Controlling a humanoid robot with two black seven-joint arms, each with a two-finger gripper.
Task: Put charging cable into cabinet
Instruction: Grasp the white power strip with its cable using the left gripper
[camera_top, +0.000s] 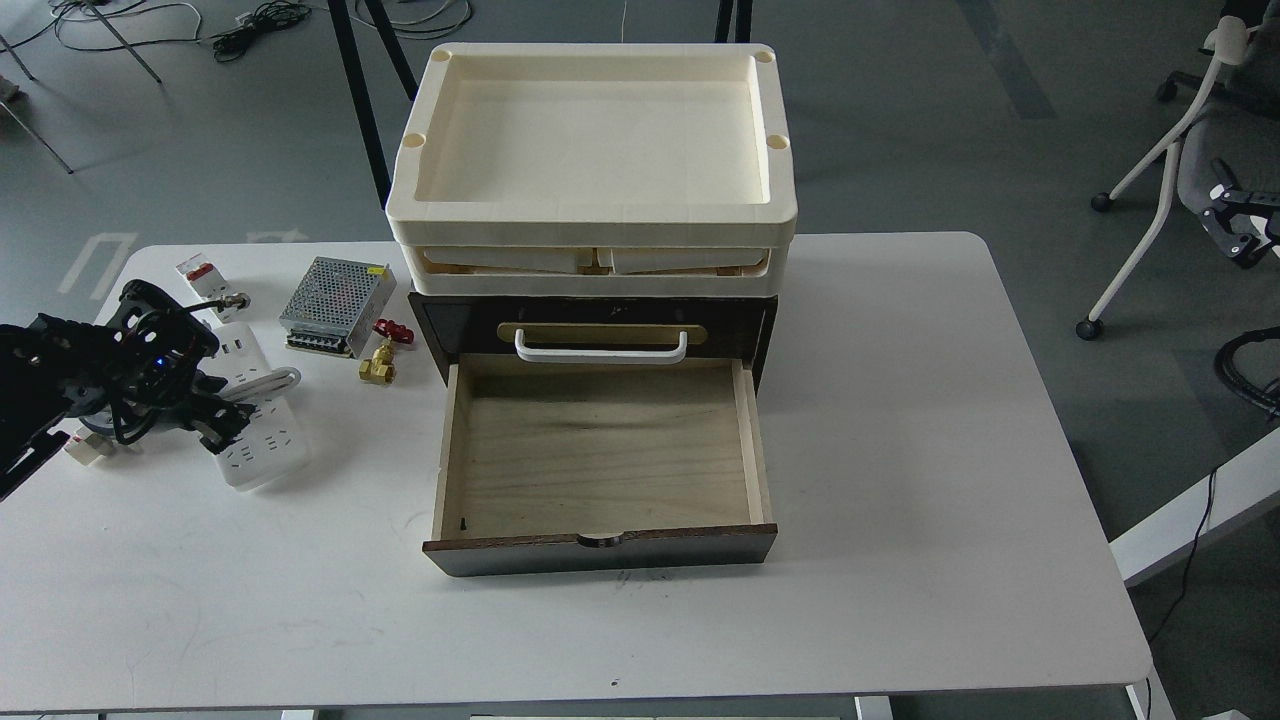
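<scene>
The charging cable (262, 432) is a flat white power strip with its cord wrapped round it, lying on the table left of the cabinet. My left gripper (214, 420) is low at the strip's left edge, over or touching it; its dark fingers cannot be told apart. The cabinet (600, 330) is dark brown with a white bar handle (600, 350). Its lower drawer (600, 455) is pulled out, showing a bare pale plywood floor. A dark two-pronged part at the far right edge, off the table, looks like my right gripper (1243, 222).
Cream trays (592, 215) are stacked on the cabinet. A perforated metal power-supply box (335, 292), a brass valve with a red knob (380, 360) and a small white breaker with a red tab (198, 272) lie behind the strip. A chair (1180, 150) stands off the table's right end.
</scene>
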